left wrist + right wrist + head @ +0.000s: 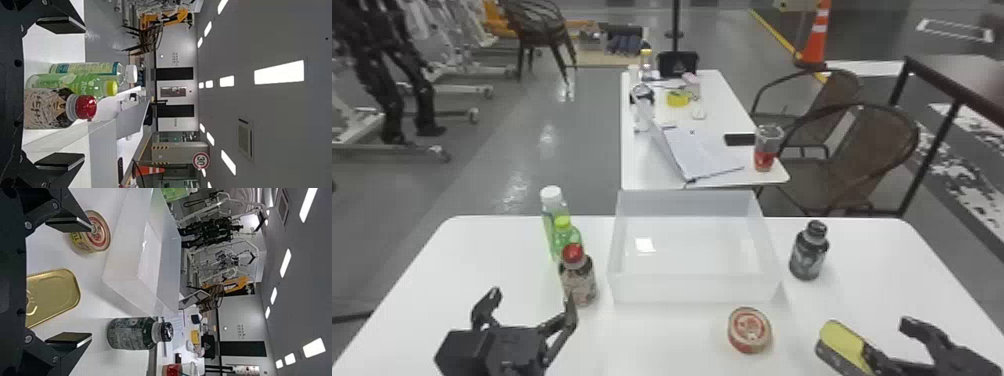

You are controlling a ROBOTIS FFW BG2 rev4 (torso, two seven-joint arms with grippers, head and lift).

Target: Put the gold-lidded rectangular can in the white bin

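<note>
My right gripper point(888, 339) is at the right front of the table, fingers apart. The gold-lidded rectangular can point(843, 345) is beside its left finger in the head view. In the right wrist view, the can's gold lid point(55, 293) shows between the spread fingers of my right gripper point(92, 282), with no grip on it visible. The white bin point(694, 287) stands mid-table, its inside bare. My left gripper point(532, 300) is parked open at the left front; in the left wrist view, bottles show between the fingers of this gripper point(84, 93).
A round can point(750, 330) lies in front of the bin. The dark bottle point(808, 251) stands right of it. Left of it are a red-capped bottle point(578, 280) and two green ones point(567, 240). Behind is another table point(642, 165) with papers and a cup.
</note>
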